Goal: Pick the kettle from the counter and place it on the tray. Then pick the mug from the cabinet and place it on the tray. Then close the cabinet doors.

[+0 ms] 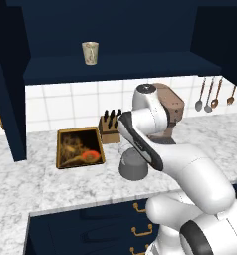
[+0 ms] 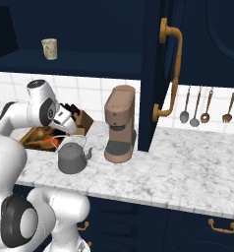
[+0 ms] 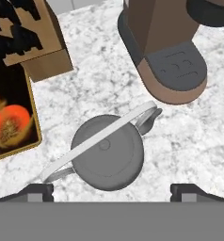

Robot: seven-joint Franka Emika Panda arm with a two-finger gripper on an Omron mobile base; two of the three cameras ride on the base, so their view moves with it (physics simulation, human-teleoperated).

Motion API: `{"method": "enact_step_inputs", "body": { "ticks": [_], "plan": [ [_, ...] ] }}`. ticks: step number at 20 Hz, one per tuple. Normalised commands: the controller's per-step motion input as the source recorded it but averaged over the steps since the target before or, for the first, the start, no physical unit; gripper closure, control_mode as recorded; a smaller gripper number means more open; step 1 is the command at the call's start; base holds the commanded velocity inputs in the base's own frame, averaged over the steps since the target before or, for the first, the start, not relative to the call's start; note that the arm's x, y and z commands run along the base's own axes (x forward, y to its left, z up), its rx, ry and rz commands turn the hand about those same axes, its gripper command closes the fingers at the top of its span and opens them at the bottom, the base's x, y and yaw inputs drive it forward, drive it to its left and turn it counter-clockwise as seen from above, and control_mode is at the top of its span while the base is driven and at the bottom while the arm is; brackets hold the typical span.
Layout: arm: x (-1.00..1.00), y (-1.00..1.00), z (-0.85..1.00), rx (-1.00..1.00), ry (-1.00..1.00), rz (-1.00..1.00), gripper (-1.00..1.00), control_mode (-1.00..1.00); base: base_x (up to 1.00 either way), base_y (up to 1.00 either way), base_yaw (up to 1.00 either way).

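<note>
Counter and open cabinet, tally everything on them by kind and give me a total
Kettle: 1
Tray: 1
Mug: 1
Coffee machine: 1
Knife block: 1
Total: 5

arm (image 1: 190, 169): glossy white rounded shells | joints: dark grey bands and round end caps | pincer (image 3: 112, 190): two small dark finger tips (image 3: 38, 190)

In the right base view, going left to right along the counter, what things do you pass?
tray → kettle → coffee machine → open cabinet door → hanging utensils
</note>
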Motion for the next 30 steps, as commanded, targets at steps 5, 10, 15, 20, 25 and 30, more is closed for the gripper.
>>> {"method": "enact_step_inputs", "body": {
  "ticks": [5,10,15,20,25,30],
  "plan": [
    [0.30,0.13,-0.49,0.00,0.01,-0.08,-1.00,-1.00,0.00,0.00,0.00],
    [0.34,0.09,-0.33,0.03,0.00,-0.09,-1.00,-1.00,0.00,0.00,0.00],
    [0.27,0.08,-0.24,0.07,0.00,-0.08,-1.00,-1.00,0.00,0.00,0.00],
    [0.15,0.04,-0.12,0.08,0.00,-0.07,-1.00,-1.00,0.00,0.00,0.00],
    [0.02,0.00,-0.02,0.01,0.03,-0.01,1.00,-1.00,0.00,0.00,0.00],
    [-0.03,0.00,0.01,0.00,-0.03,0.00,1.00,-1.00,0.00,0.00,0.00]
  ]
}}
